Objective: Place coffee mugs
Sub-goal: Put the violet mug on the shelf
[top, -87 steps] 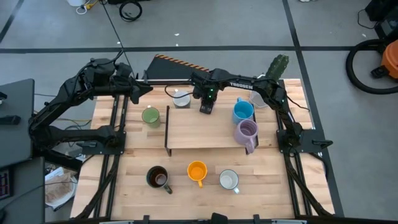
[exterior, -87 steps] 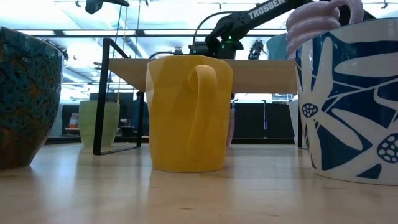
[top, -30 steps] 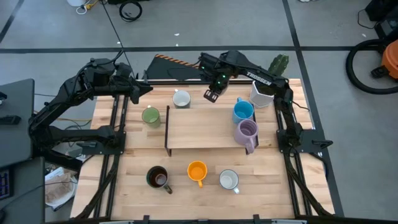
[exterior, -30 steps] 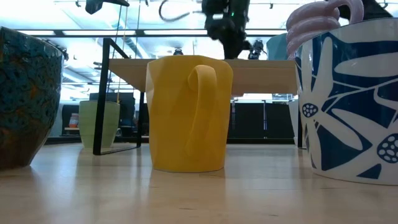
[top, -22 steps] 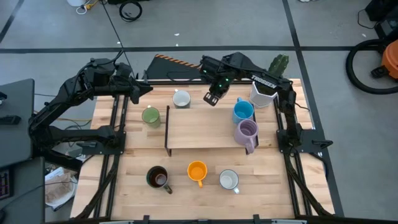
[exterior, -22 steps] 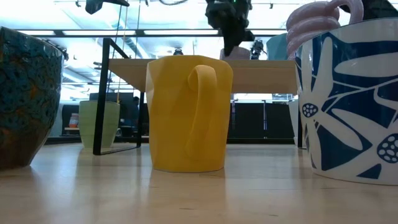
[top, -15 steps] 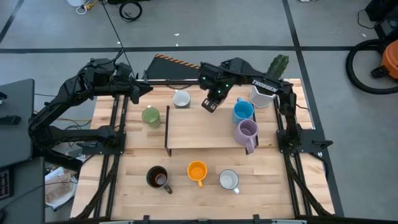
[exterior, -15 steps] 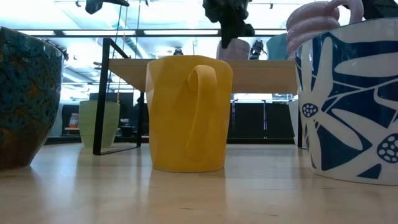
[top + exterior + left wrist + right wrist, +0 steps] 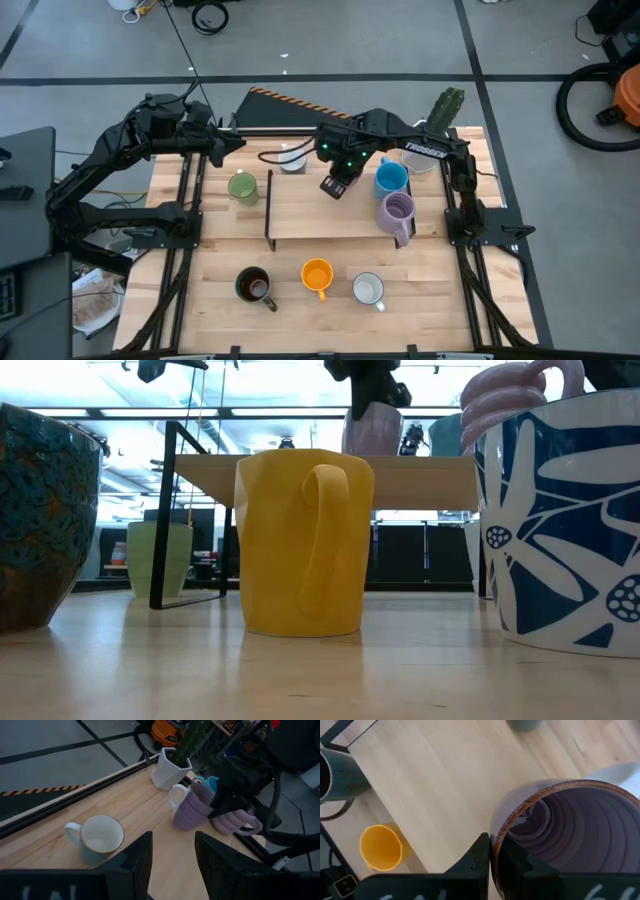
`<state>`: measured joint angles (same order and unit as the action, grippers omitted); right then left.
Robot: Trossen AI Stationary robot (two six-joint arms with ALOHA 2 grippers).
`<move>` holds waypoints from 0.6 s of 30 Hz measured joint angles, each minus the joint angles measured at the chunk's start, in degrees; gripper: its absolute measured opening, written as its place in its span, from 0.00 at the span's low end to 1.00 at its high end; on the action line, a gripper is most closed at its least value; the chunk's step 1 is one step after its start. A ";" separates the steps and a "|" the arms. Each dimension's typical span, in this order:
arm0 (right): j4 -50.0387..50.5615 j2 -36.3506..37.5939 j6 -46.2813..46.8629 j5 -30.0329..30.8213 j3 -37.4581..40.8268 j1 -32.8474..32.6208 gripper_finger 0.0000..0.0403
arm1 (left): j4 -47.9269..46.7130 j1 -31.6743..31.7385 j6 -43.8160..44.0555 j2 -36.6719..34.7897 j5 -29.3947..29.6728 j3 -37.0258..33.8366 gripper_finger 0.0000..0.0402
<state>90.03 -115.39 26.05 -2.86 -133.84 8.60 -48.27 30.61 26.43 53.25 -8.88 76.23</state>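
Right end effector (image 9: 491,854) grips lavender mug (image 9: 570,840) (rim pinched, nothing inside)

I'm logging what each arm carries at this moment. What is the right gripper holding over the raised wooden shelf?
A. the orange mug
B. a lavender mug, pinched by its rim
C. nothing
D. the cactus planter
B: the right gripper is shut on the lavender mug's rim, above the shelf.

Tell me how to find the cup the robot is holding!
Find the raised wooden shelf in the table's middle. Near its back edge the right hand pinches a lavender mug by the rim. The other lavender mug stands free beside the blue mug.
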 joint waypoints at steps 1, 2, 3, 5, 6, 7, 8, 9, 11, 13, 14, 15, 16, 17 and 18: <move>-0.01 0.00 0.43 -0.18 0.00 -0.14 0.07 | 0.00 0.00 0.02 0.00 -0.27 0.00 0.38; 0.00 -0.01 0.94 -0.44 0.00 -0.27 0.07 | 0.00 0.00 0.01 0.00 -0.37 0.00 0.38; 0.01 -0.01 1.22 -0.72 0.00 -0.31 0.07 | 0.00 0.00 0.01 0.00 -0.38 0.00 0.38; -0.10 -0.02 1.23 -1.46 0.20 -0.31 0.07 | 0.00 0.00 0.01 0.00 -0.38 0.00 0.38; -0.23 -0.01 1.21 -1.69 0.69 -0.29 0.07 | 0.00 0.00 0.01 0.00 -0.38 0.00 0.38; -0.14 0.00 1.24 -1.67 1.32 -0.29 0.07 | 0.00 0.00 -0.04 0.00 -0.38 0.00 0.38; 0.03 -0.08 1.22 -1.65 2.02 -0.30 0.07 | 0.00 0.00 -0.06 0.00 -0.38 0.00 0.38; -0.05 -0.11 1.17 -1.69 2.70 -0.31 0.07 | 0.00 0.00 -0.06 0.00 -0.38 0.00 0.38; -0.50 0.15 0.82 -2.28 4.17 -0.33 0.08 | 0.00 0.00 -0.06 0.00 -0.40 0.00 0.38; -0.86 0.26 0.82 -2.52 5.57 -0.38 0.10 | 0.00 0.00 -0.06 0.00 -0.40 0.00 0.38; -0.83 0.24 0.80 -2.42 5.94 -0.43 0.10 | 0.00 0.00 -0.06 0.00 -0.40 0.00 0.38; -0.71 0.24 0.82 -2.31 6.03 -0.53 0.11 | 0.00 0.00 -0.07 0.00 -0.40 0.00 0.38; -0.48 0.24 0.82 -2.22 6.10 -0.61 0.12 | 0.00 0.00 -0.08 0.00 -0.40 0.00 0.38; -0.14 0.16 0.85 -1.95 6.23 -0.72 0.13 | 0.00 0.00 -0.08 0.00 -0.40 0.00 0.38; 0.54 -0.10 0.94 -1.61 6.40 -0.72 0.14 | 0.00 0.00 -0.08 0.00 -0.40 0.00 0.38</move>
<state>90.56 -115.49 26.99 -4.47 -127.44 7.88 -48.27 30.61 26.35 53.25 -9.28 76.23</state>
